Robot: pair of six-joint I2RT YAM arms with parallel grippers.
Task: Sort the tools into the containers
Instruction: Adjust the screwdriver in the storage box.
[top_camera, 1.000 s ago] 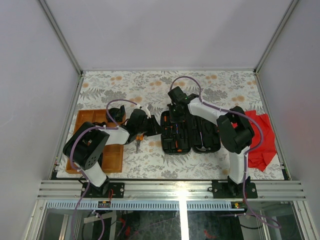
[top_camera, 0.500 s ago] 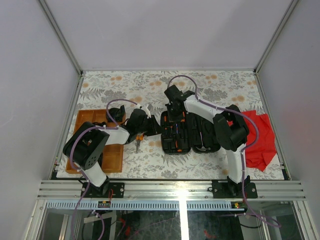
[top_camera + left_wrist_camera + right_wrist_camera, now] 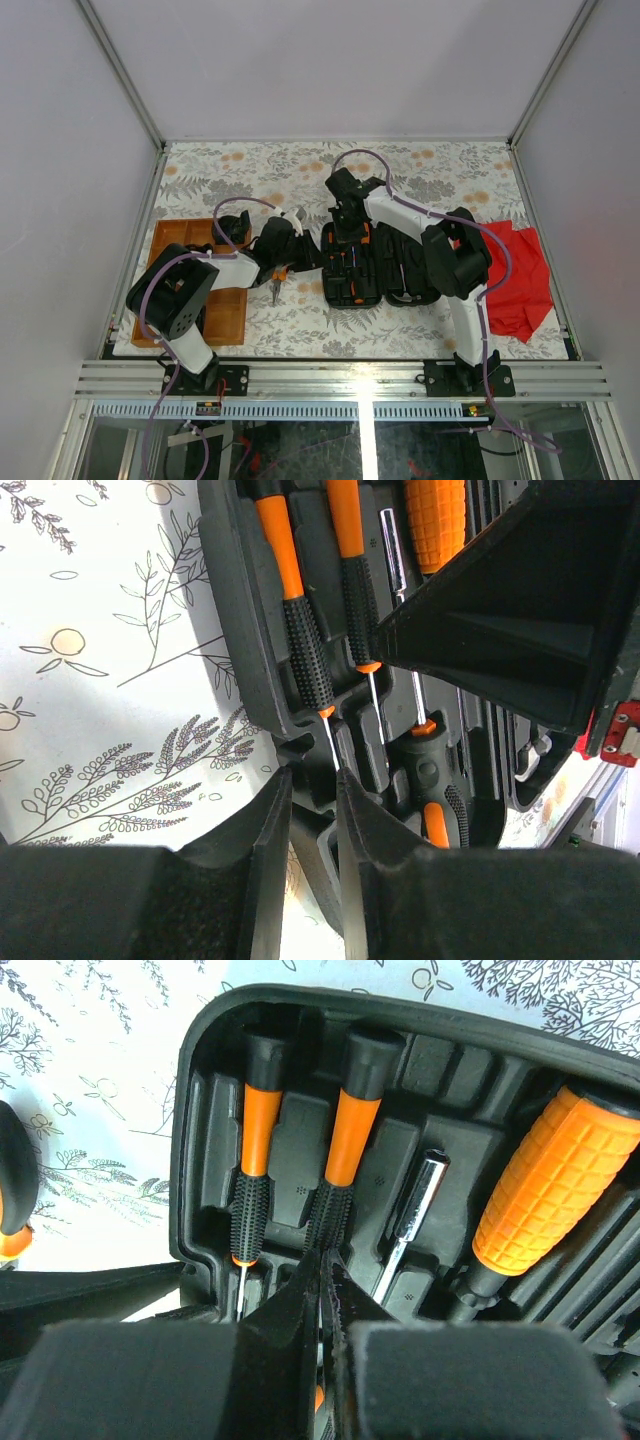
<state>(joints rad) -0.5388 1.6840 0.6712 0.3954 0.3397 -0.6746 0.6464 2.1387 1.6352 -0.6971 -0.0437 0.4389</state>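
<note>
**Item: slim precision driver** (image 3: 345, 1150), orange shank, black knurled grip. It is seated in its moulded slot, second from the left wall of the open tool case (image 3: 298, 1165). A matching driver (image 3: 250, 1150) lies in the slot beside it. A steel bit holder (image 3: 410, 1220) and a fat orange handle (image 3: 545, 1185) lie further right.

**Step in hand, as we judge it:** pressing this driver down into its slot in the tool case. We would push down into the slot, slowly, then let go. We would also keep clear of the neighbouring driver.

**Right gripper** (image 3: 322, 1260): fully closed, tips meeting at the lower end of the knurled grip. We cannot tell whether the driver is actually pinched.

**Left gripper** (image 3: 312, 792): jaws a narrow slit apart at the case's left edge. We cannot tell whether it clamps the rim.

**Surroundings:** the case sits mid-table (image 3: 90, 1080), and pliers (image 3: 275, 283) lie on the table near its left side.
</note>
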